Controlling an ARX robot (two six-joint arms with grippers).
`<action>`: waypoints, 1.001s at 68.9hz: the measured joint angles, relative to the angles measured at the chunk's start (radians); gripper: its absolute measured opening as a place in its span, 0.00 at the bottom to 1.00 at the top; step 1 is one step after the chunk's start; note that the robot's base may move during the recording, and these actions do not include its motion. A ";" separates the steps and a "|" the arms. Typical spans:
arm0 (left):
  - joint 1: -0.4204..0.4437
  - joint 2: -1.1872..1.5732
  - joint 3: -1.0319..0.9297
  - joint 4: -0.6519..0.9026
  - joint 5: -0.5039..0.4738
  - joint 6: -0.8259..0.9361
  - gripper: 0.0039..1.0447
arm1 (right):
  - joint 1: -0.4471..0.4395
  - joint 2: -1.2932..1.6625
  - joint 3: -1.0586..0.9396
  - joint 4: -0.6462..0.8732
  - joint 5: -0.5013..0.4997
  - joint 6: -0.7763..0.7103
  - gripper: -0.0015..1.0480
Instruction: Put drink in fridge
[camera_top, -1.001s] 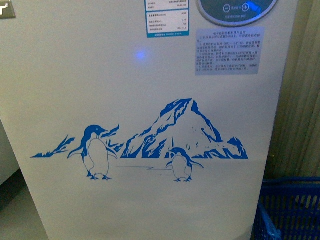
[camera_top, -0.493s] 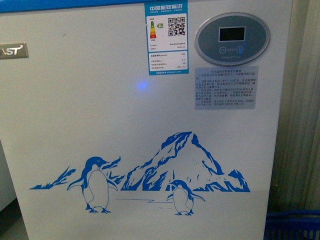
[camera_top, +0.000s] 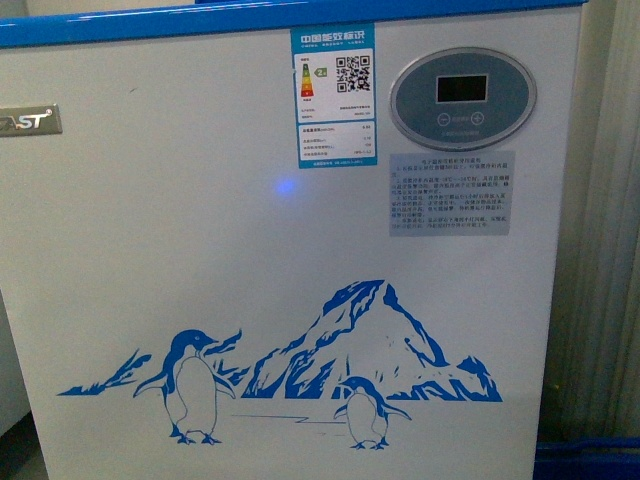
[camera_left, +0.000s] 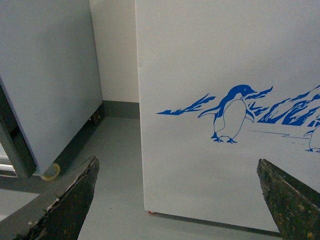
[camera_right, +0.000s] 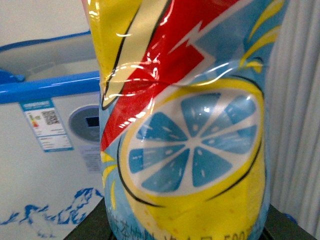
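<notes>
The fridge (camera_top: 200, 250) takes up the whole front view: a white wall with a blue rim (camera_top: 300, 14) along the top, a penguin-and-mountain decal (camera_top: 300, 370) low down and an oval grey display (camera_top: 462, 97) high on its right side. A grey cabinet (camera_left: 45, 75) on castors stands beside it, a gap between them. The drink (camera_right: 190, 125) is held in the air in front of the fridge. Its long axis is vertical, the label print reads upright, and the cap is out of frame. The right gripper (camera_right: 185, 235) pinches it low down, with dark fingers (camera_right: 85, 231) just showing at either side. The left gripper (camera_left: 175, 200) hangs near the floor, its fingers spread wide and holding nothing.
</notes>
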 joint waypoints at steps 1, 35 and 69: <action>0.000 0.000 0.000 0.000 0.000 0.000 0.92 | 0.003 -0.001 -0.004 -0.001 0.004 0.000 0.38; 0.000 0.000 0.000 0.000 0.000 0.000 0.92 | 0.014 -0.001 -0.018 -0.005 0.005 -0.007 0.38; 0.000 0.000 0.000 0.000 0.000 0.000 0.92 | 0.014 -0.002 -0.018 -0.005 0.005 -0.009 0.38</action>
